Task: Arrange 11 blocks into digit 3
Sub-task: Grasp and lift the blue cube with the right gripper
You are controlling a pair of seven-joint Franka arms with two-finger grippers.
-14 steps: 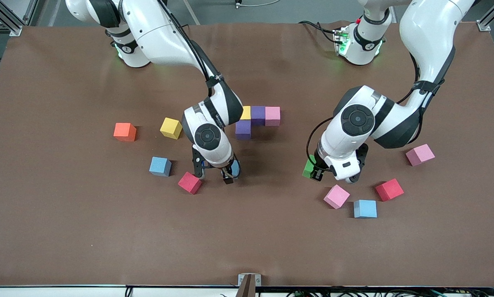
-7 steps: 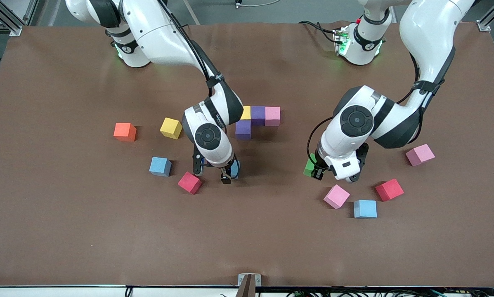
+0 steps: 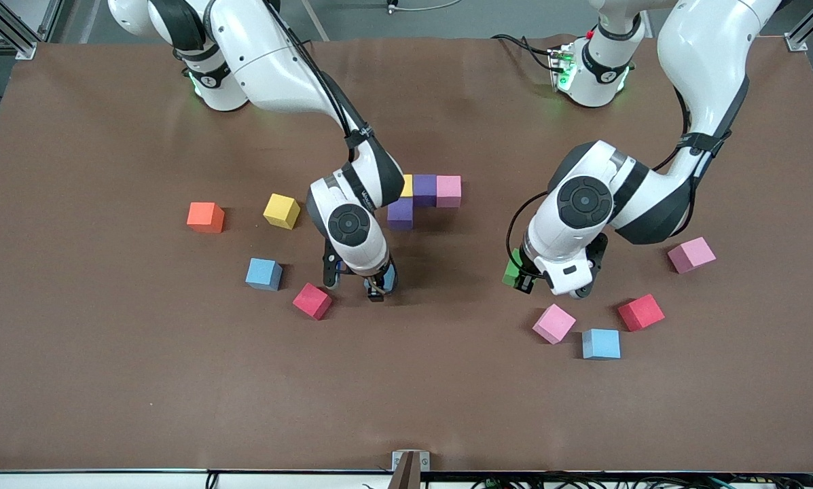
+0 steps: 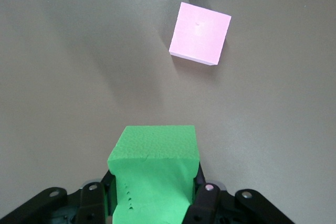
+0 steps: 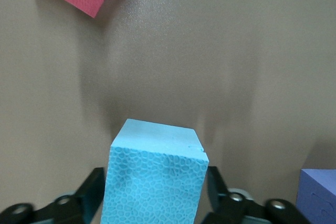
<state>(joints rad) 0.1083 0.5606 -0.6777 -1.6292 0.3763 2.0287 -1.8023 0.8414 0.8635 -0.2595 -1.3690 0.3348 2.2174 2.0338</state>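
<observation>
Left claw point(image 3: 523, 280) clamps the green block point(image 3: 513, 270), lifted over bare tabletop point(image 3: 107, 380) toward the left arm's end, approx midway between the base edge and the camera edge; in left wrist view the green foam point(image 4: 153, 171) is squeezed between both fingers.

Right claw point(image 3: 357, 286) sits mid-tabletop w/ a light blue block point(image 3: 387, 277) between its fingers; right wrist view shows fingers point(image 5: 89, 190) flanking that cube point(image 5: 156, 177), but can't tell if they press it.

The digit 3 so far: yellow point(image 3: 406, 185), purple point(image 3: 424, 189), pink point(image 3: 448, 191) in a touching row, second purple point(image 3: 400, 213) touching the row on the camera side, under the yellow.

Loose blocks: yellow point(image 3: 282, 210), blue point(image 3: 264, 274), red point(image 3: 312, 301) toward the right arm's end; pink point(image 3: 553, 323), blue point(image 3: 600, 343), red point(image 3: 641, 312), pink point(image 3: 691, 255) toward the left arm's end. Orange cube point(image 3: 206, 217) beside the loose yellow.
</observation>
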